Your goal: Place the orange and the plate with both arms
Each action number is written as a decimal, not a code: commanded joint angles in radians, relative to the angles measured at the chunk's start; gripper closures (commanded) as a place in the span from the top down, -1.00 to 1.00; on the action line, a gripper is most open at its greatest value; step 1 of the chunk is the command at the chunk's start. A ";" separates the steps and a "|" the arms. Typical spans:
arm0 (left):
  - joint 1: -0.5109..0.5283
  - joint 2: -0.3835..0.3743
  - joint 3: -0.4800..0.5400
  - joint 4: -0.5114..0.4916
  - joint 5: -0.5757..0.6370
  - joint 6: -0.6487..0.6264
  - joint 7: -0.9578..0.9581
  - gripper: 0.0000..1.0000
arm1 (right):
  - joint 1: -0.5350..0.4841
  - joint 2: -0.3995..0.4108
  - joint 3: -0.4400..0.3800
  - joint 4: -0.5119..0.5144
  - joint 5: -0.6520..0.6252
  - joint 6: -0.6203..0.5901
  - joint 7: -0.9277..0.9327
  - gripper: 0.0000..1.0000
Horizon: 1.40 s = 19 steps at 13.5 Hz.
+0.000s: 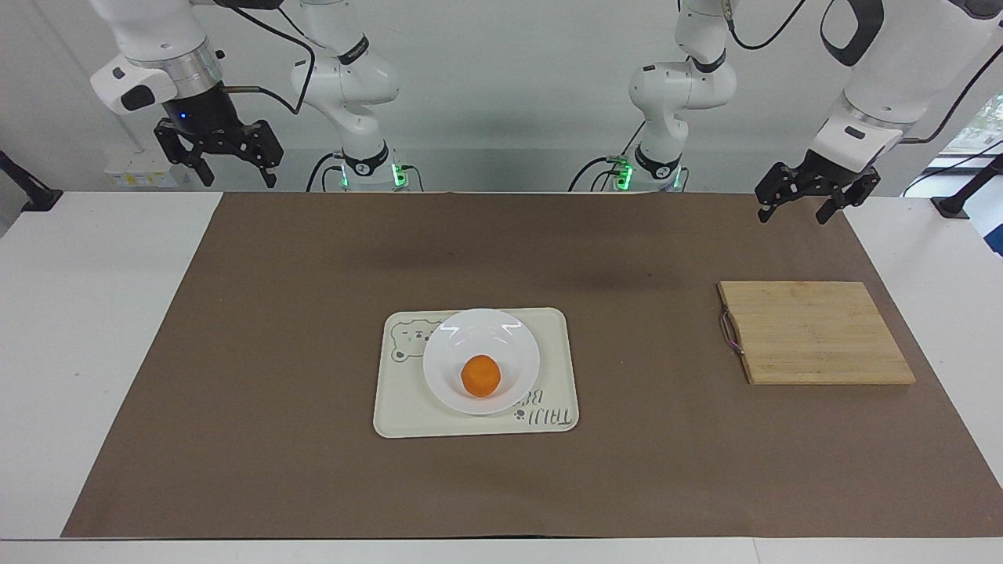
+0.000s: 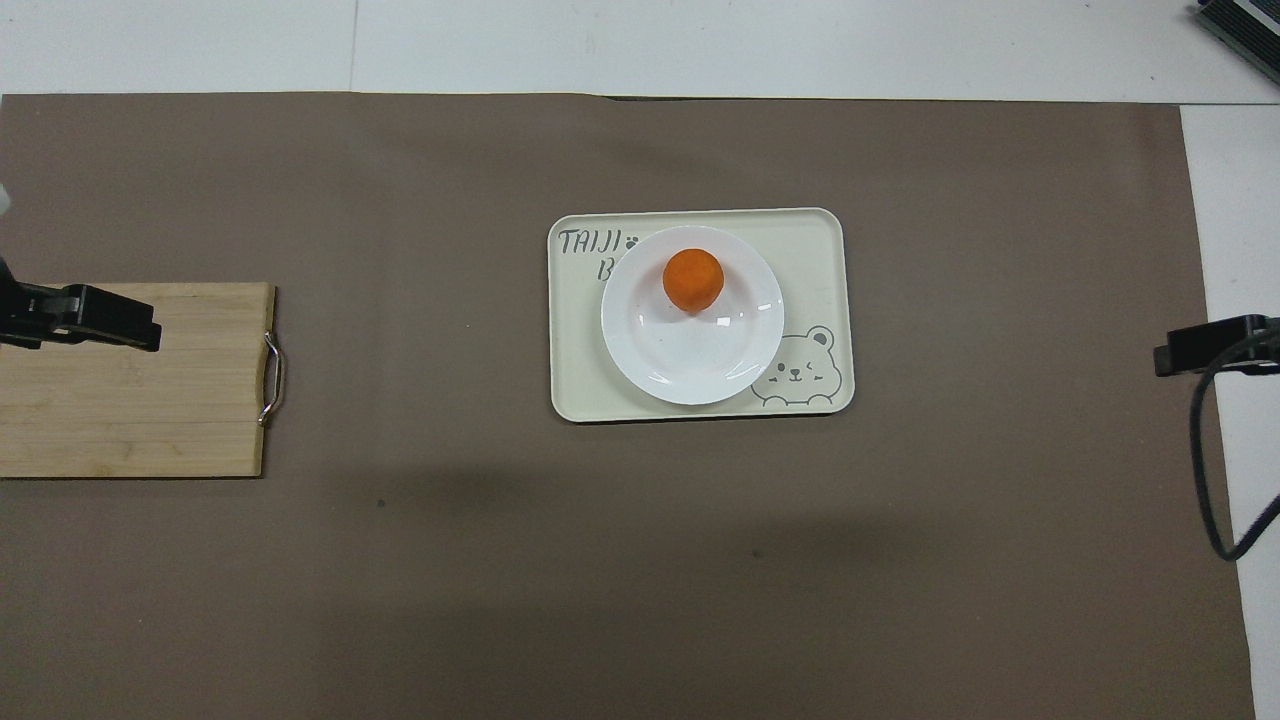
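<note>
**Observer:** Start at the right arm's end of the table and work across. Where are you?

**Me:** My right gripper (image 1: 222, 160) hangs high over the edge of the brown mat (image 1: 313, 486), jaws spread apart and holding nothing. That arm is still moving.

**Observer:** And the middle?

**Me:** The orange (image 1: 480, 375) sits in the plate (image 1: 447, 352), off centre, on the part farther from me. The plate rests on the cream tray (image 1: 400, 415) with the bear drawing, mid-mat. Nothing of mine touches any of it.

**Observer:** Then the left arm's end?

**Me:** The wooden cutting board (image 1: 815, 333) lies bare there. My left gripper (image 1: 793, 205) hangs above the board, jaws apart too, nothing between them.

**Observer:** So how far along are you?

**Me:** By my reckoning, done: fruit in dish, dish on tray, both hands clear. If anything remains, it's only parking the arms.
</note>
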 commanded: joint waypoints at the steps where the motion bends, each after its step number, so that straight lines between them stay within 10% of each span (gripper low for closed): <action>1: 0.000 0.006 0.002 0.012 0.007 0.001 0.012 1.00 | 0.002 -0.032 0.004 -0.050 -0.014 0.022 0.005 1.00; 19: 0.000 0.006 0.002 0.012 0.007 0.001 0.012 1.00 | 0.000 -0.016 0.007 -0.014 0.022 -0.013 0.022 1.00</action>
